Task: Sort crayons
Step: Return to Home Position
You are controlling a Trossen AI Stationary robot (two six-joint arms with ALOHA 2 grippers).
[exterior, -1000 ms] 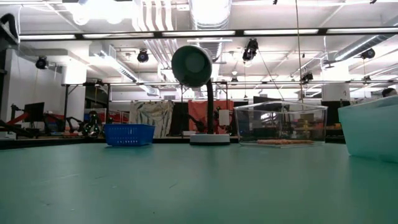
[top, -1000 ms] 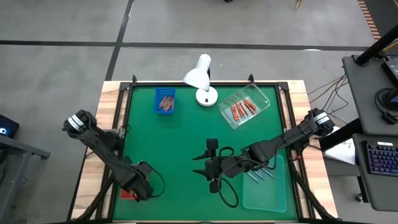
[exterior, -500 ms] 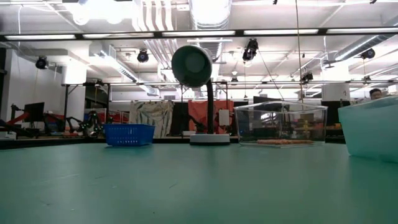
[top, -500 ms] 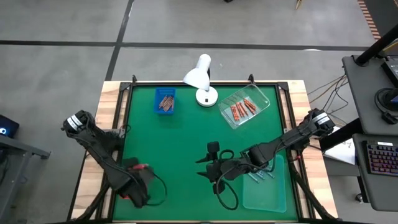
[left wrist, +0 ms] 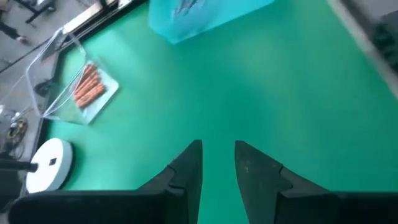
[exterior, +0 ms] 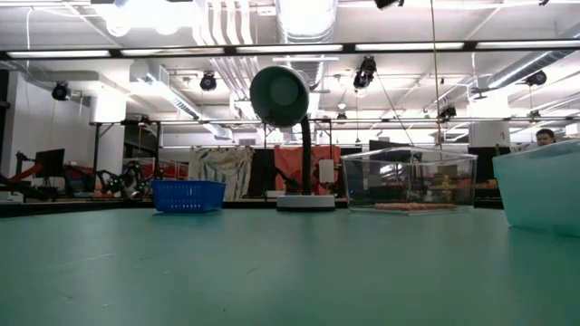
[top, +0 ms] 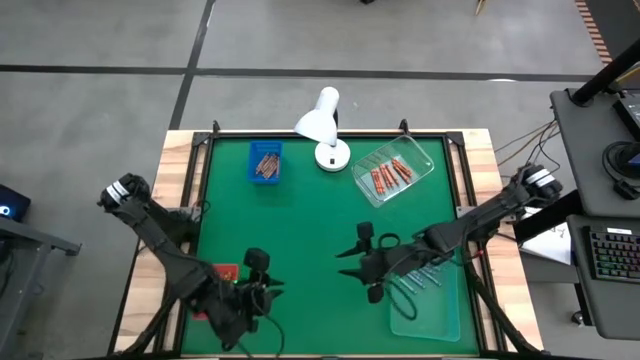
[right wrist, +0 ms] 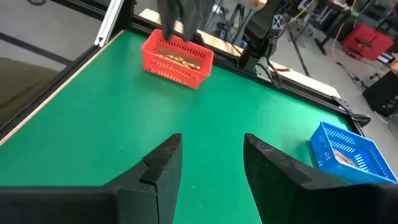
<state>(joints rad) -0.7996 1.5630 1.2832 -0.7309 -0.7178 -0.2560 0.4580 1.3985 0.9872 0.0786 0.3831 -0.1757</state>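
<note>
Fingers (left wrist: 186,171) of the left gripper (top: 270,287), lower left, sit barely parted, empty; right gripper (top: 344,264), lower centre, is partly open, empty.

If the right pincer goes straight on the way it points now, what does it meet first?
Probably the red basket, across bare green mat, with the left arm over it. If the right pincer is tilted down, it may touch the mat sooner.
</note>
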